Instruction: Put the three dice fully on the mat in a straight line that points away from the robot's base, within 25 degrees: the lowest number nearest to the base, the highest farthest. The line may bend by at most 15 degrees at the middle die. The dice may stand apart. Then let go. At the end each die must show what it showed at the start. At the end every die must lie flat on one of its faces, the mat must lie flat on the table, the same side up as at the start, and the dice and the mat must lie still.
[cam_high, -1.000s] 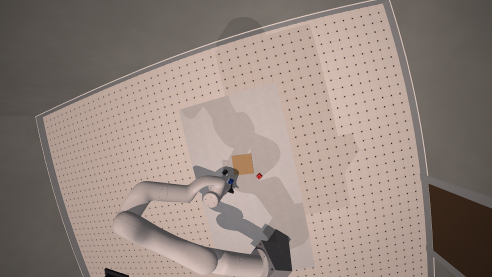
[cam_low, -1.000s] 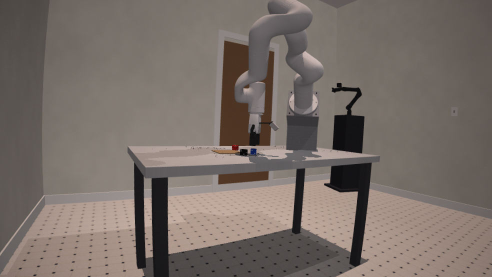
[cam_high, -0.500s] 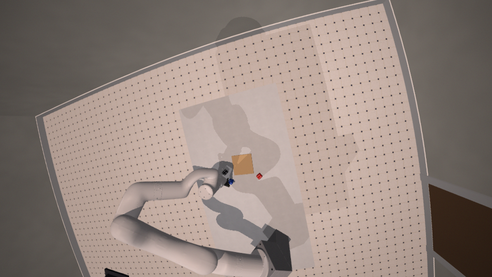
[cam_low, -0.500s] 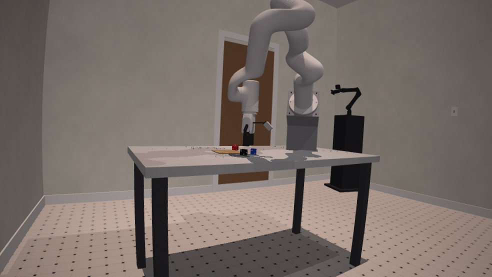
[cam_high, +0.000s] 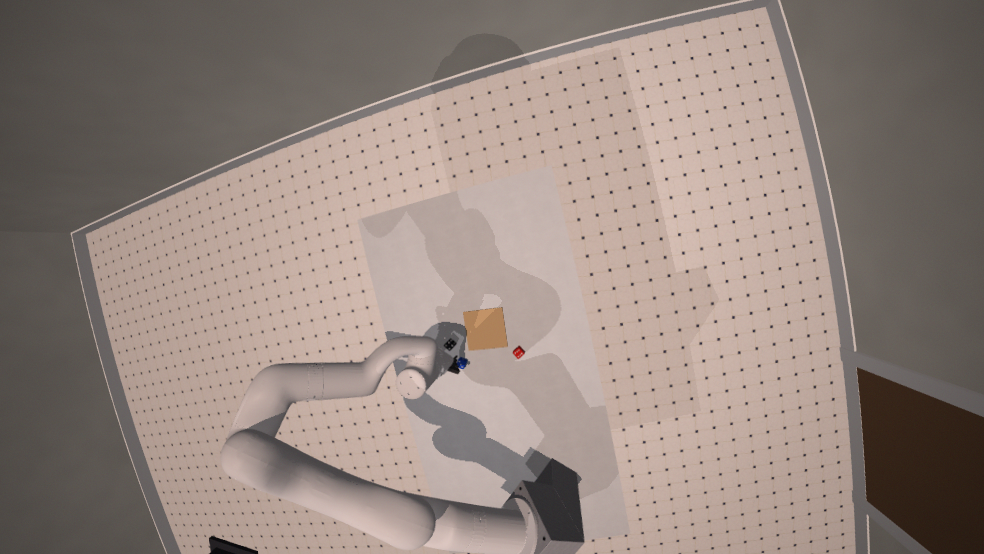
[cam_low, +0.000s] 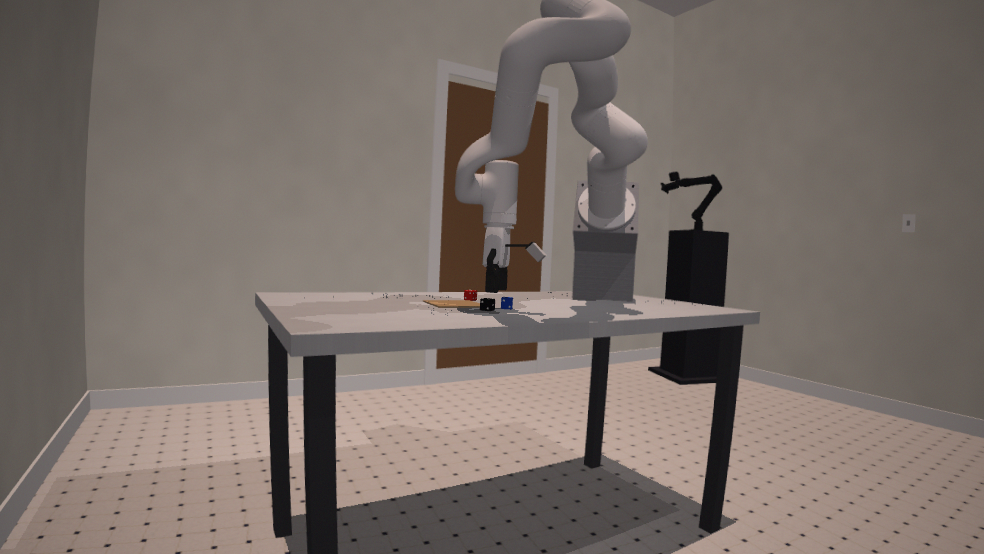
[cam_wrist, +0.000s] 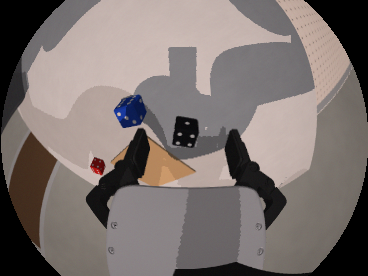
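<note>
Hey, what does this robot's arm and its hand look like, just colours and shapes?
The arm is a smooth, off-white chain of thick rounded tubes with bulging elbow joints, rising from a grey boxy base with a pale round flange. No cables or markings show. The hand has a light grey rounded housing with small screw holes and two black, jointed fingers tapering to narrow tips.
</note>
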